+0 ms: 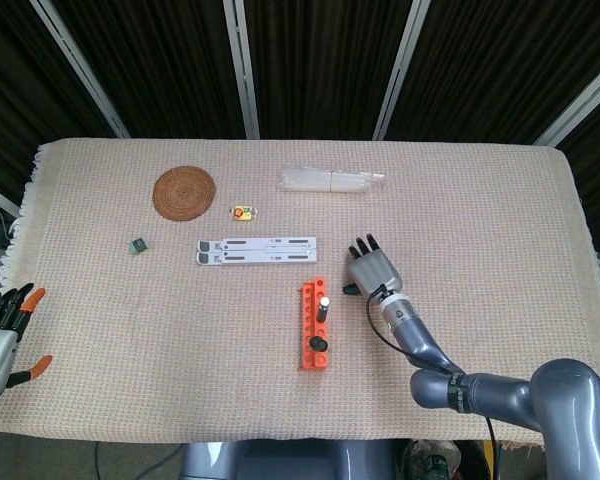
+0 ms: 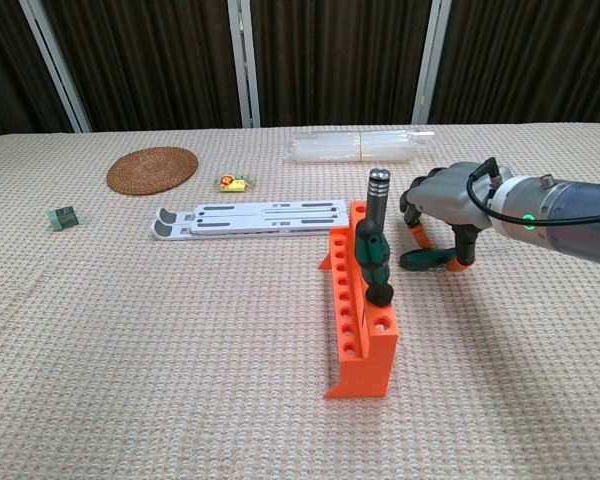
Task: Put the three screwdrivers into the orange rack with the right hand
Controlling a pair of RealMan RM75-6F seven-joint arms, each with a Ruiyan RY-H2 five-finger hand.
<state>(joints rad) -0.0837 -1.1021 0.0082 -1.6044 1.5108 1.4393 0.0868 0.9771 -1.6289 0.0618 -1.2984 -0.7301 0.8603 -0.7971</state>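
The orange rack (image 1: 314, 326) (image 2: 364, 318) stands mid-table with two screwdrivers upright in it: a tall silver-capped one (image 2: 377, 215) and a short dark-handled one (image 2: 380, 291). A third screwdriver (image 2: 426, 259) (image 1: 348, 290) with a green handle lies flat on the cloth just right of the rack. My right hand (image 1: 372, 268) (image 2: 448, 197) arches over it, palm down, orange fingertips (image 2: 461, 263) touching down at its handle end and behind it. The screwdriver still rests on the table. My left hand (image 1: 0, 338) hangs off the near left edge, fingers apart and holding nothing.
A white slotted stand (image 1: 256, 250) lies flat behind the rack. Further back are a round woven coaster (image 1: 184, 191), a small yellow item (image 1: 243, 212), a clear plastic bundle (image 1: 332, 181) and a small dark green block (image 1: 136, 244).
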